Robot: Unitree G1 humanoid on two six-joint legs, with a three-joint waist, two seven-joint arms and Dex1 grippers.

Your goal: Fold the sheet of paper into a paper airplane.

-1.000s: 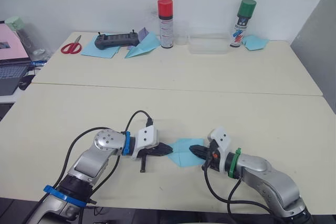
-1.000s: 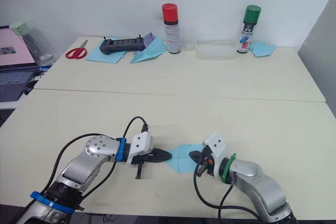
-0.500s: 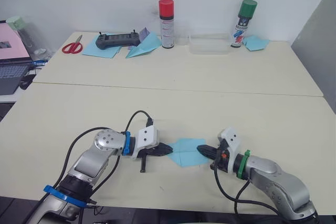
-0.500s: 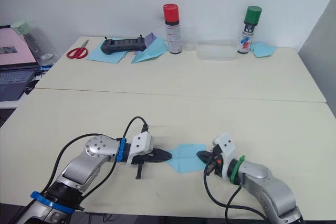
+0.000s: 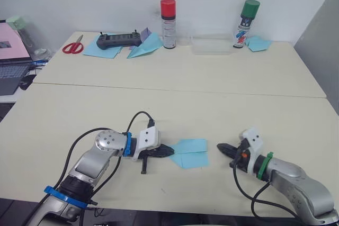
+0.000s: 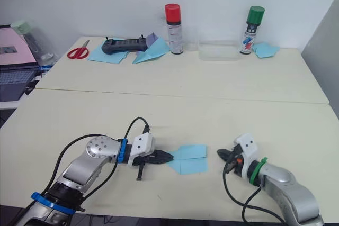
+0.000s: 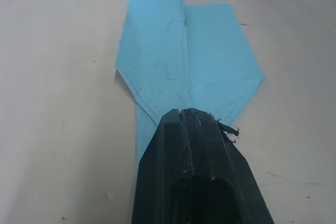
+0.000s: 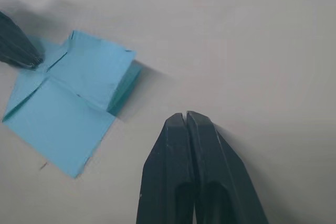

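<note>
The sheet of paper (image 5: 188, 153) is light blue and lies flat near the table's front edge, partly folded, with a point toward my left and a crease along its middle. My left gripper (image 5: 170, 152) is shut, and its tip rests on that pointed end (image 7: 184, 61). The left gripper's fingertips (image 7: 181, 121) lie over the paper. My right gripper (image 5: 220, 146) is shut and is moving over the bare table a short way right of the paper's square end (image 8: 68, 98), not touching it.
Along the back edge stand a red-capped spray can (image 5: 167, 23), a clear container (image 5: 211, 45) and a green-capped can (image 5: 246, 23) beside a small blue paper lump (image 5: 258, 43). Scissors (image 5: 72, 46), a black controller (image 5: 117, 39) and a wider blue dart (image 5: 144, 50) lie back left.
My right gripper has drawn back to the right, off the paper's right end, and is still moving, clear of it. The left gripper and the paper have stayed put.
</note>
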